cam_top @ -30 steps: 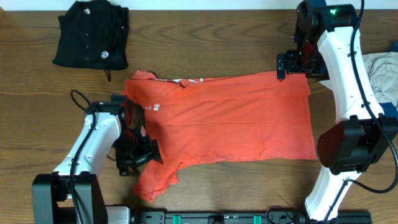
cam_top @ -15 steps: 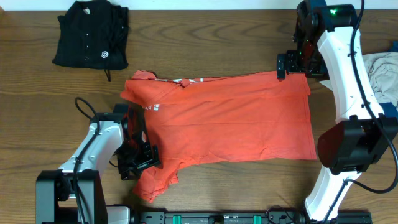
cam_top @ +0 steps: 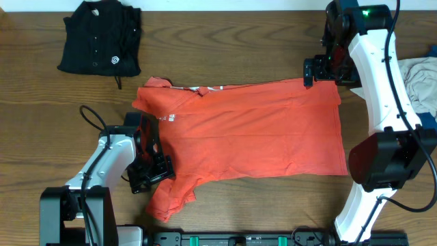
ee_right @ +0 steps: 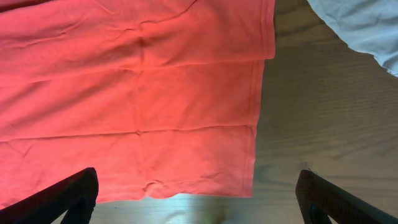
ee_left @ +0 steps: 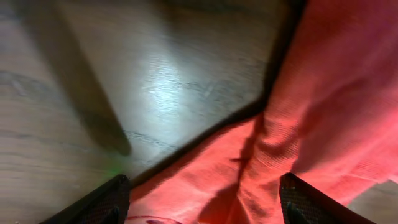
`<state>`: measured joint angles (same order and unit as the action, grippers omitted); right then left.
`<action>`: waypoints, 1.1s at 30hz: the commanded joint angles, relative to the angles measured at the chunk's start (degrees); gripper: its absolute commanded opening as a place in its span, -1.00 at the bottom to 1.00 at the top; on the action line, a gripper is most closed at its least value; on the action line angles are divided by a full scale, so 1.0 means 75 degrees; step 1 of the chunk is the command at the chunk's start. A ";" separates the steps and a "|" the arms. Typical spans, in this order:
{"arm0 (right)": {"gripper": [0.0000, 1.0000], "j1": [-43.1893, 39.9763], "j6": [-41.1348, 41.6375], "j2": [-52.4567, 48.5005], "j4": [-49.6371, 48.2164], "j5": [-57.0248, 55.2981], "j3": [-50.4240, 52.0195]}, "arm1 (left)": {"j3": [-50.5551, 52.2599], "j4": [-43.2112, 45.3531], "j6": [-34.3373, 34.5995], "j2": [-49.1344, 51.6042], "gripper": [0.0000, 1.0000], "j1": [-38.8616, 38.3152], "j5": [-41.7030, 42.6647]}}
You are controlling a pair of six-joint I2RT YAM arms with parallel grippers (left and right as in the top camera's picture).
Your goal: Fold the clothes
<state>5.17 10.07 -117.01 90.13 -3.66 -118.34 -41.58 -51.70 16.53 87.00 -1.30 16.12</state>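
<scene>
a red-orange short-sleeved t-shirt [cam_top: 252, 130] lies spread flat mid-table, collar toward the left; the left gripper [cam_top: 151, 169] is at its near sleeve, jaws apart, gripping nothing; the right gripper [cam_top: 319, 70] is over the far hem corner, jaws spread wide, empty; a folded black buttoned shirt [cam_top: 99, 37] rests at the far left; crumpled pale grey cloth [cam_top: 418, 76] lies at the right edge of the brown wooden table [cam_top: 41, 116]
</scene>
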 commanded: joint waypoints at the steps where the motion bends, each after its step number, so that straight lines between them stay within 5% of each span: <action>1: 0.98 -0.0029 0.0079 0.0009 -0.0006 0.0096 -0.0020 | 0.0055 0.0009 0.0128 -0.0026 0.54 -0.0009 -0.0300; 20: 0.98 -0.0029 0.0082 0.0009 -0.0015 0.0096 -0.0017 | 0.0452 0.0347 0.0090 -0.0026 0.27 0.0012 0.0393; 26: 0.98 -0.0029 0.0079 0.0009 -0.0015 0.0102 -0.0017 | 0.0726 0.0592 0.0131 -0.0023 -0.08 0.0012 0.0778; 33: 0.99 -0.0029 0.0082 0.0009 -0.0017 0.0102 -0.0017 | 0.0723 0.0586 0.0178 -0.0026 -0.81 0.0012 0.0796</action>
<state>5.17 10.07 -117.01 90.11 -3.18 -118.34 -36.42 -47.16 18.06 86.98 -1.28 21.67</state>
